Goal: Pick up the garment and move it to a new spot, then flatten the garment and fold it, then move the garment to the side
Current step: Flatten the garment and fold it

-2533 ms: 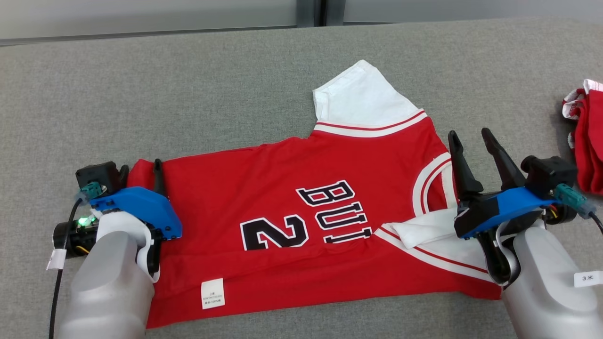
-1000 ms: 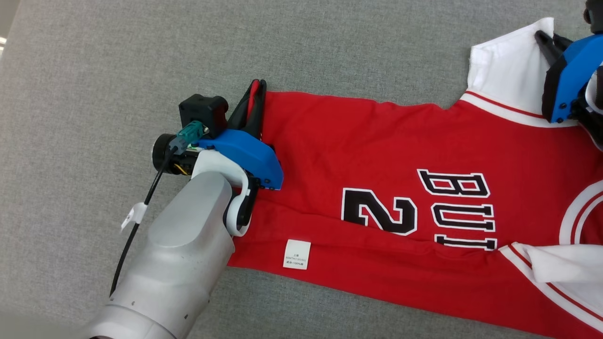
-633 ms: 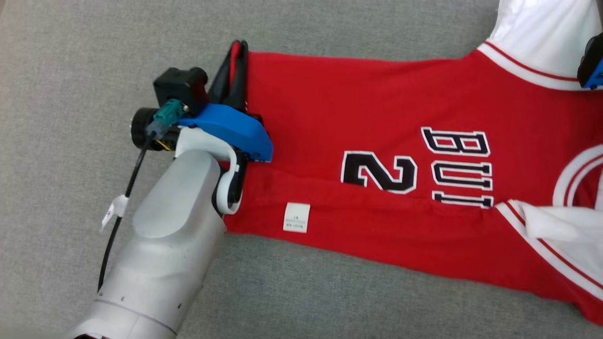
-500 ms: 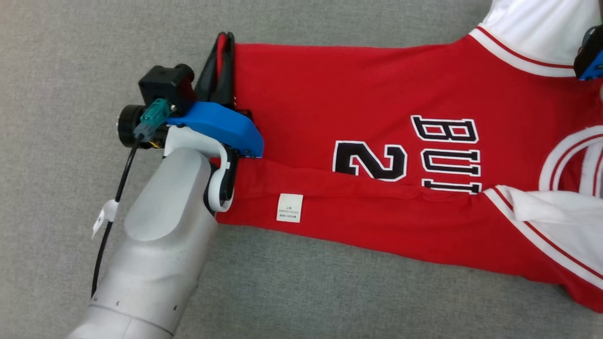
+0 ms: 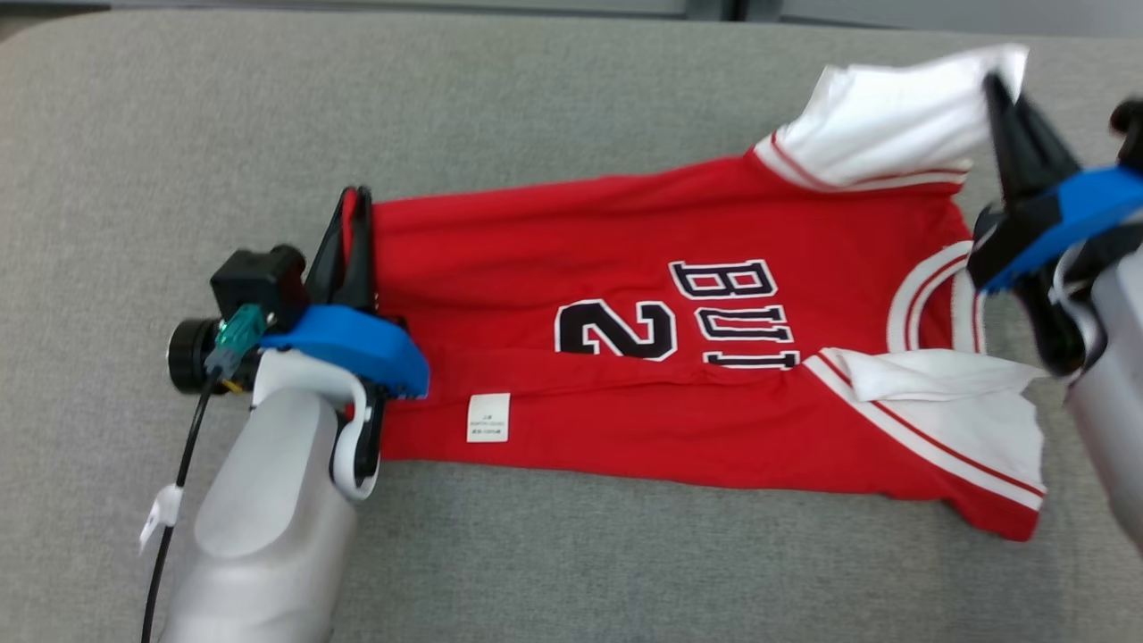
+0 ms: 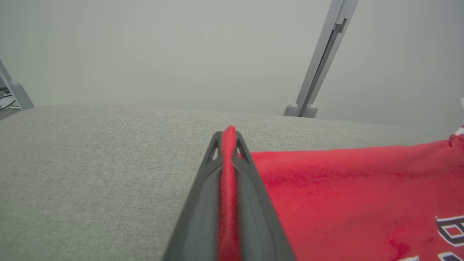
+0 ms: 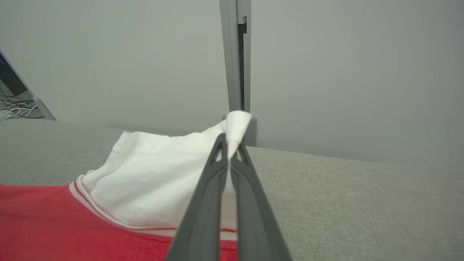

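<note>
A red jersey (image 5: 571, 375) with white sleeves and black "BUL 2" print lies spread on the grey table (image 5: 536, 116). My left gripper (image 5: 353, 210) is shut on the jersey's far hem corner at the left; red cloth (image 6: 228, 170) shows pinched between its fingers in the left wrist view. My right gripper (image 5: 1005, 85) is shut on the tip of the far white sleeve (image 5: 884, 116), which is lifted off the table; the sleeve (image 7: 163, 181) is seen clamped in the right wrist view. The near white sleeve (image 5: 946, 402) lies crumpled at the lower right.
A white care label (image 5: 488, 417) sits on the jersey's near part. Grey partition walls and a metal post (image 7: 237, 54) stand behind the table's far edge (image 6: 108, 107). Bare grey table surface lies to the left and in front of the jersey.
The head camera has shifted and pulled back. The right gripper, earlier open near the collar, now holds the far white sleeve raised. The left gripper has closed on the hem corner.
</note>
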### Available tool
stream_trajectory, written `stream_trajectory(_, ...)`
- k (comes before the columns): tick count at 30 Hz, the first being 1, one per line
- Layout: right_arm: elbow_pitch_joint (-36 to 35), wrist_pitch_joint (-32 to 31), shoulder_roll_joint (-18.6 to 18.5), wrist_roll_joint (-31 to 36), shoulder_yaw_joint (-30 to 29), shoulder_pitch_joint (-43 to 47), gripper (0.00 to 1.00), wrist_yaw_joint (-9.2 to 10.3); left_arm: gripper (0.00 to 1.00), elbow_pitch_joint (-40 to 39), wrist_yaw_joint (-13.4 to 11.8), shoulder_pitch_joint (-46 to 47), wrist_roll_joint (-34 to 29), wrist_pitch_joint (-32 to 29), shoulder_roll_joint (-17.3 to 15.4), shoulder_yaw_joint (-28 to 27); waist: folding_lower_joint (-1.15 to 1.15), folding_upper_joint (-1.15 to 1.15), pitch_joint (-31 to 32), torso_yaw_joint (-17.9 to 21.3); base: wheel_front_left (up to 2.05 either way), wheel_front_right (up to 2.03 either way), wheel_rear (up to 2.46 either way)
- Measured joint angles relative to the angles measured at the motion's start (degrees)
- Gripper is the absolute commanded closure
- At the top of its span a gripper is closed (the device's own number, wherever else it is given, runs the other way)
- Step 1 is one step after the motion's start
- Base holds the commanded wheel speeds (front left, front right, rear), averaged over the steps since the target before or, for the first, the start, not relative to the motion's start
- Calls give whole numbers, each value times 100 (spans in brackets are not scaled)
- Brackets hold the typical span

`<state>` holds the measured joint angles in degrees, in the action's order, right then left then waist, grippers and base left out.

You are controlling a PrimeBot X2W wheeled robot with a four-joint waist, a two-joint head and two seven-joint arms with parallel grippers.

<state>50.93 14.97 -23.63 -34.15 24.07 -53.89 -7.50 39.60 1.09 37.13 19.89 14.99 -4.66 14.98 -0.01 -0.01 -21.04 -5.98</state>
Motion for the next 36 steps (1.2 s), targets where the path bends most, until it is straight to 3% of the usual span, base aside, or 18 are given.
stream_trajectory(10,-1090,0,271,-511,-315,2270,100,1,100,143,252,-1151,-304,-1,-10,-557,-1,0,729,435,0,0,0)
stream_trajectory(21,-888,1,689,-522,-399,3210,100,1,100,361,346,-1953,-365,-1,144,-937,0,0,1266,652,0,0,0)
stream_trajectory(22,-847,0,732,-511,-449,3211,63,0,81,353,332,-2003,-359,0,154,-982,0,0,1292,653,0,0,0)
stream_trajectory(23,-801,0,761,-479,-505,3212,11,1,52,319,304,-2053,-363,-1,156,-1020,0,0,1316,648,0,0,0)
stream_trajectory(24,-788,0,787,-431,-591,3216,0,0,0,265,289,-2095,-361,0,162,-1058,0,1,1342,639,0,0,0)
stream_trajectory(36,-1118,1,1207,565,-1692,3394,0,1,0,-883,-67,-2752,-606,0,171,-1450,1,1,1752,571,0,0,0)
